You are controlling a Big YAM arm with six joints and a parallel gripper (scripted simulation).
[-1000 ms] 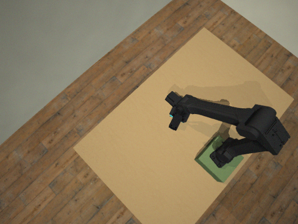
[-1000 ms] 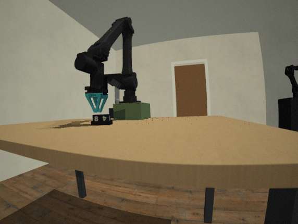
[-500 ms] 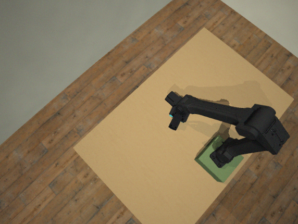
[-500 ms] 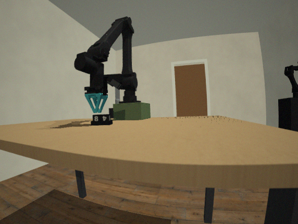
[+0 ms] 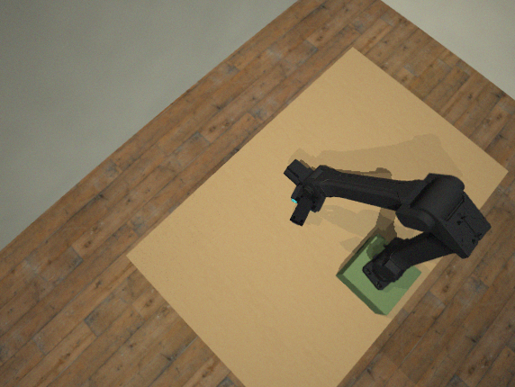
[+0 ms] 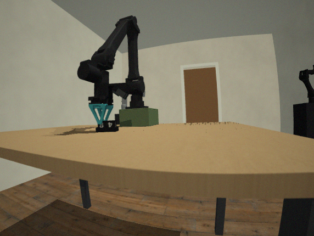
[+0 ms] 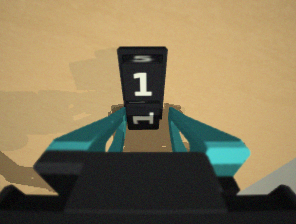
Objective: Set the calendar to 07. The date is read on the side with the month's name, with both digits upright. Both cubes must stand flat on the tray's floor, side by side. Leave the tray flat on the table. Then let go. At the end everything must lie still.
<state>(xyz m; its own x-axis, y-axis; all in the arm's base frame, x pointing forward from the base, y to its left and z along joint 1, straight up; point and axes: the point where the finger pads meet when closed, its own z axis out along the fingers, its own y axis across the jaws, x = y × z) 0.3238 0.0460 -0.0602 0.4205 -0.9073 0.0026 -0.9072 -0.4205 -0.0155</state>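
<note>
Pointing straight down, the hand (image 5: 294, 201) (image 6: 101, 123) (image 7: 147, 112) hangs at the end of the bent black arm (image 5: 365, 186) (image 6: 133, 52), low over the tabletop (image 5: 252, 252) (image 6: 175, 151) (image 7: 240, 60). Its teal fingers (image 6: 96, 112) stand partly open, one on each side of the nearer end of the black calendar in the wrist view, with nothing gripped between them. A gap shows beside the right-hand finger in that view; whether the other touches is too close to tell.

The calendar's cubes (image 6: 110, 124) (image 7: 142, 82) sit side by side in their dark tray (image 6: 107, 130), which rests on the tabletop in front of the green block (image 5: 365, 288) (image 6: 133, 117) in the exterior view. That side shows an 8, partly behind a fingertip, and a 4 that looks upside down. From the wrist, the farther cube has a 1 on top, upright in that view, and the nearer one a 1 turned sideways. The month's name cannot be made out, so the date on its side cannot be read. The arm's foot stands on the green block.
</note>
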